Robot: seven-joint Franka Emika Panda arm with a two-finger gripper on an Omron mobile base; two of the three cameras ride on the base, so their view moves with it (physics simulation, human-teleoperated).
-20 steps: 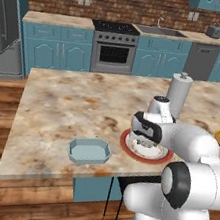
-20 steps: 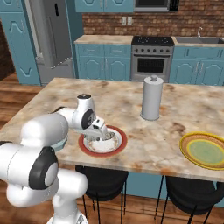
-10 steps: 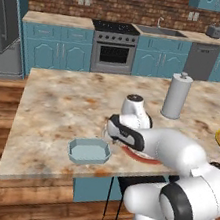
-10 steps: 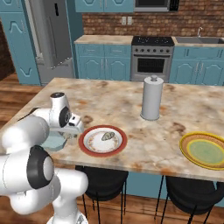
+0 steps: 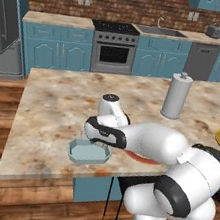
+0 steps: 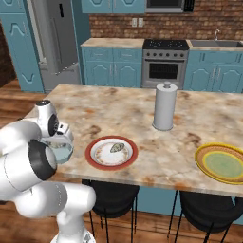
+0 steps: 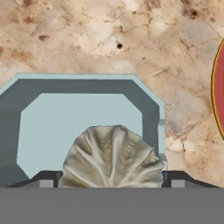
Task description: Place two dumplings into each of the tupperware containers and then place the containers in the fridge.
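Your arm has swung away from the red-rimmed plate since a second ago, and the gripper now hangs over the pale blue tupperware container, which sits near the front edge of the counter, just beside that plate. In the hand view a dumpling sits between the finger tips, right above the container's floor — so the hand is grasping it with the jaws set wide around its fat body. One more dumpling lies on the plate, beside the container. You should treat these as light, soft and a bit lumpy; squeeze too hard and one could squash, too little and it could slip out. The best place to hold one is across its plump middle, not by the thin crimped edge. The container looks stiff and light — you would likely take it by a side wall. The fridge stands well beyond the container, across the room.
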